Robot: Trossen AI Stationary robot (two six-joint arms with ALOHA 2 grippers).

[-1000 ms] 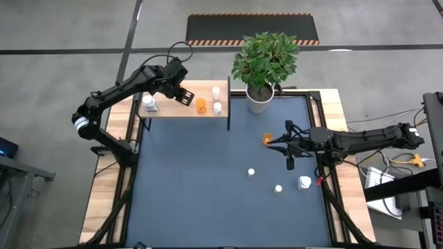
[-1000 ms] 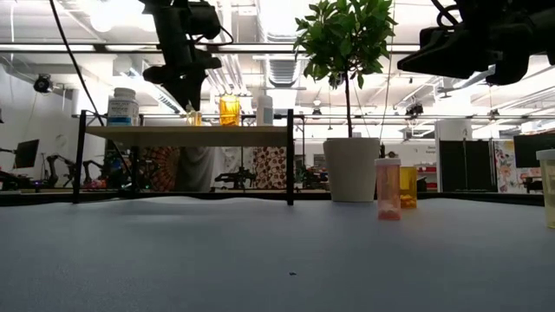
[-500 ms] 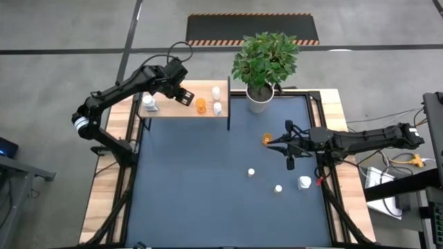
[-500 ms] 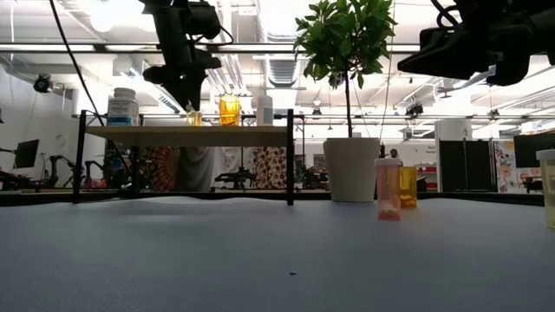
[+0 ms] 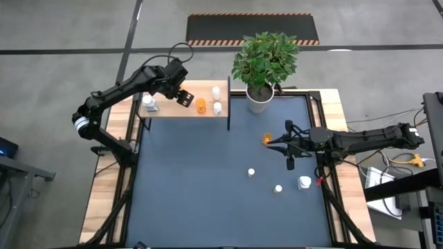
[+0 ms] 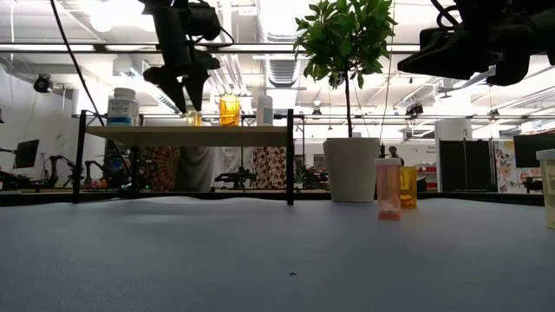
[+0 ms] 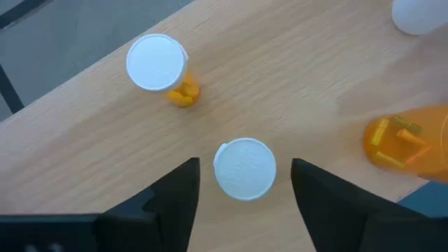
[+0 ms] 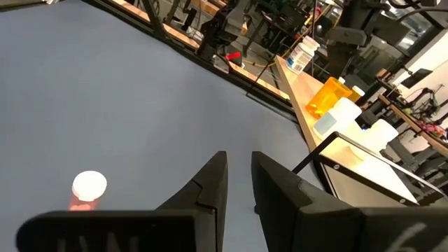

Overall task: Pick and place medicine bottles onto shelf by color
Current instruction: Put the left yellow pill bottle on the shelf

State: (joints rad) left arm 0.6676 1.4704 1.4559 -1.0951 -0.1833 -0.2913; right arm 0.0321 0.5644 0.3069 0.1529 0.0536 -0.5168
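The dark blue table [image 5: 208, 187] stands in a workshop; over the shelf [image 5: 166, 111], the left gripper [image 7: 243, 183] is apart around a white-capped bottle [image 7: 243, 168], not touching.

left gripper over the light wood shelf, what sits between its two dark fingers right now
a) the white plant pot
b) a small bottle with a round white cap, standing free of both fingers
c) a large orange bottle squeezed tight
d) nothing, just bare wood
b: in the left wrist view the small bottle with a round white cap stands on the light wood shelf with a gap to each finger of the open left gripper.
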